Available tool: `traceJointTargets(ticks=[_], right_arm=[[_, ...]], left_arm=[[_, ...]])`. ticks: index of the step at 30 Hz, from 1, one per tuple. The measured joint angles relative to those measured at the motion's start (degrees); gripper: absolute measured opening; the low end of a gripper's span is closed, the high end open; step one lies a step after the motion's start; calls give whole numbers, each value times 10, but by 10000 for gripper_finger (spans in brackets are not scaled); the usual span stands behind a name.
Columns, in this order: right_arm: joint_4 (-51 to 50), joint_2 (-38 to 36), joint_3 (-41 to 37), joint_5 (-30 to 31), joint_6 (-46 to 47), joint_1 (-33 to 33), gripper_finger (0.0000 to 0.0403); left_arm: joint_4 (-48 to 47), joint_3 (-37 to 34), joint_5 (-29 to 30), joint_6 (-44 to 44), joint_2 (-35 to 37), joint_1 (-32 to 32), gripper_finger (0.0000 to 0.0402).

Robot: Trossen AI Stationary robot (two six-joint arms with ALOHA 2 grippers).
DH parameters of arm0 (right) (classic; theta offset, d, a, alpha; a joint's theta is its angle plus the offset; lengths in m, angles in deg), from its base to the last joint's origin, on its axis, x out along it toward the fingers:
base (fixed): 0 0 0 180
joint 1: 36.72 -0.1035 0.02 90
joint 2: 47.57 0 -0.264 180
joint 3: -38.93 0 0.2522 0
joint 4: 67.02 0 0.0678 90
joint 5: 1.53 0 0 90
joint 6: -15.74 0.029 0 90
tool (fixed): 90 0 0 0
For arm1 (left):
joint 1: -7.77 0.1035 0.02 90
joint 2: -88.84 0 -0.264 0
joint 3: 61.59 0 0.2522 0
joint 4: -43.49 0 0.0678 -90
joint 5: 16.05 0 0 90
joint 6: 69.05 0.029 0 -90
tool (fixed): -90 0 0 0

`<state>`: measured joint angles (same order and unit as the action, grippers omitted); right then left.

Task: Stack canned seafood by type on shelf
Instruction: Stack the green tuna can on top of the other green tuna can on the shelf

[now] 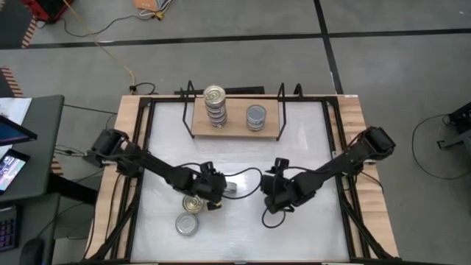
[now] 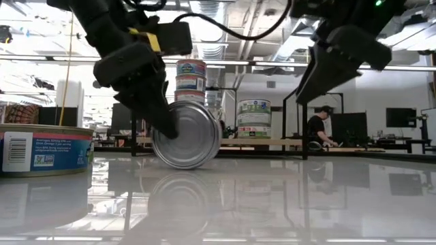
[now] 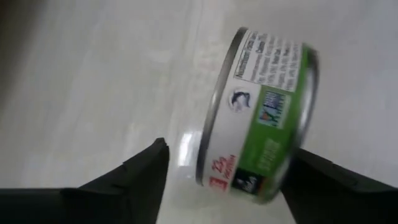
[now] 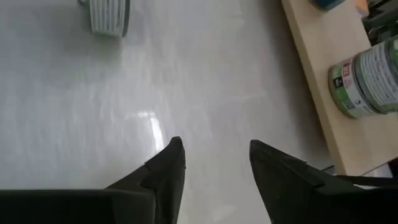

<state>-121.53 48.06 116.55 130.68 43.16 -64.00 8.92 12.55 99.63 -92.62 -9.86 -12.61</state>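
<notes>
My left gripper (image 1: 221, 190) (image 3: 224, 180) is open low over the table around a green-and-white-labelled tin (image 1: 229, 188) (image 2: 185, 135) (image 3: 261, 118). That tin stands on its rim on the white tabletop, one flat face toward the near edge. My right gripper (image 1: 276, 195) (image 4: 214, 155) hovers open over bare table to its right. The shelf (image 1: 235, 126) (image 4: 311, 68) sits at the far side. It carries a taller tin stack (image 1: 215, 107) (image 2: 191, 82) and a shorter one (image 1: 255, 116) (image 2: 254, 117). My left gripper comes at the tin steeply from above, from the table's left, one finger before each flat face. One finger (image 3: 311, 177) meets the tin's end face (image 3: 287, 163). The other finger (image 3: 146, 177) shows a gap to the rim. The tin's rim (image 2: 185, 167) rests on the table.
A gold-topped tin (image 1: 193, 202) lies flat under my left arm. A silver-topped, blue-labelled tin (image 1: 188, 223) (image 2: 41, 150) lies nearer the near edge. A ribbed grey tin (image 4: 109, 15) shows ahead of my right gripper. Black wire frames (image 1: 282, 99) stand at the shelf's ends.
</notes>
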Motion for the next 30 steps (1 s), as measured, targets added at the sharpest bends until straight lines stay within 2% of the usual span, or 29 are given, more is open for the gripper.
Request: traceJointTargets(ticks=[7, 11, 17, 22, 26, 30], right_arm=[[-9, -18, -11, 41, 24, -21, 205], [-10, -20, -25, 44, 52, -24, 199], [-9, -19, -33, 44, 93, -31, 196], [-10, -19, -33, 45, 124, -40, 195], [-9, -19, -33, 66, 152, -51, 195], [-5, -19, -33, 89, 183, -62, 195]], left_arm=[[27, 0, 9, 112, 13, -2, 178], [54, 0, -6, 189, 13, -1, 137], [75, -1, -5, 249, 23, 22, 137], [89, -1, 79, 294, 56, 55, 147], [166, -1, 152, 373, 78, 89, 145], [279, -1, 148, 477, 79, 122, 146]])
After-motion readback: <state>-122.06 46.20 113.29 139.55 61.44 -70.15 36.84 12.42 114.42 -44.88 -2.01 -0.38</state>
